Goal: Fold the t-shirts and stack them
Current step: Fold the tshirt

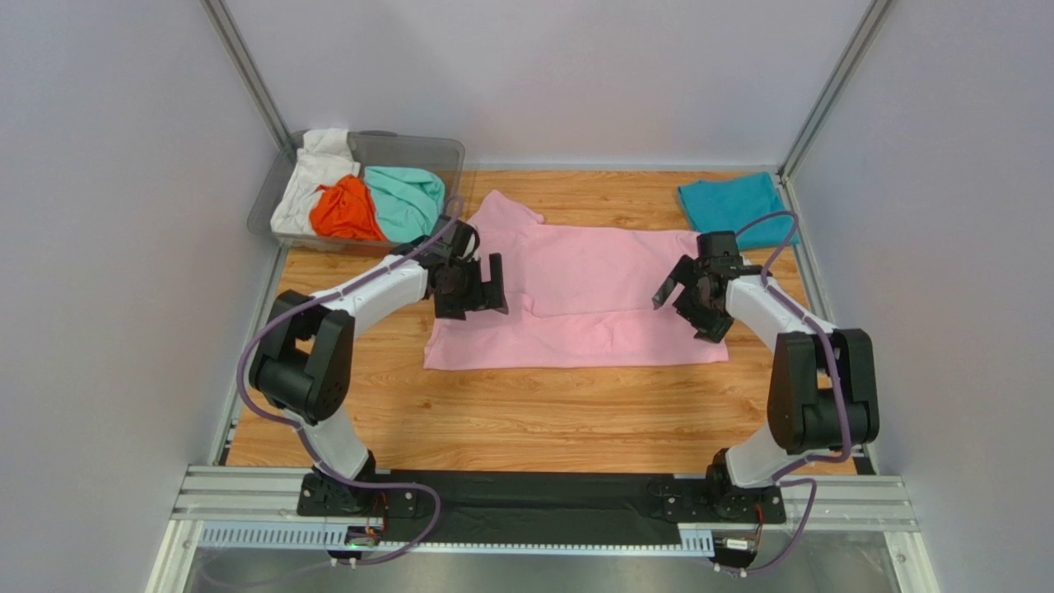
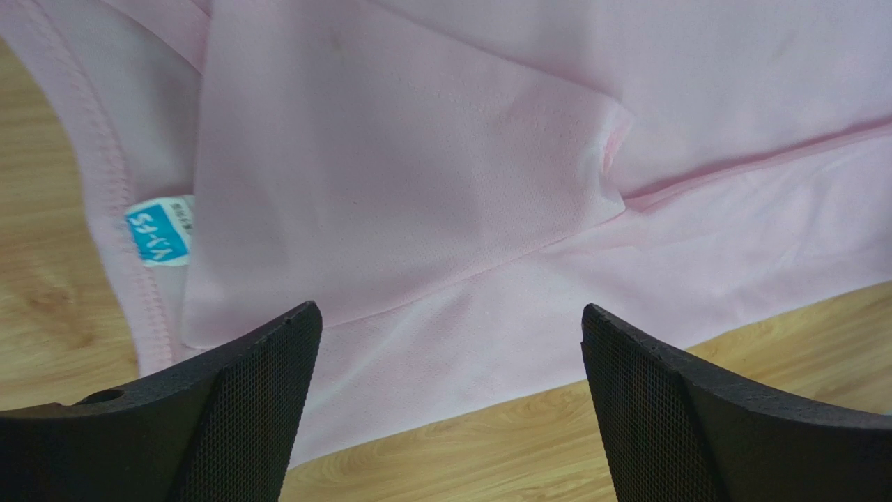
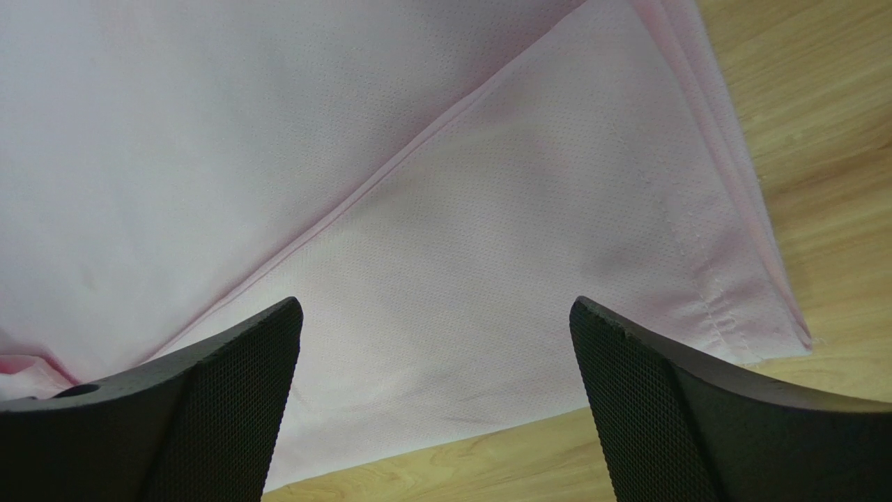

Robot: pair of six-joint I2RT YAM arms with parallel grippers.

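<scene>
From above, the pink t-shirt (image 1: 582, 290) lies part-folded on the counter (image 1: 495, 408), the left end effector (image 1: 480, 294) and right end effector (image 1: 684, 303) over its ends, a teal t-shirt (image 1: 732, 204) folded far right; the left wrist shows jaws wide apart, empty, near the neck label (image 2: 159, 232); the right wrist, jaws likewise apart above the hem (image 3: 722, 314); we fear a shallow pinch catching one layer, dragging the fold open.
</scene>
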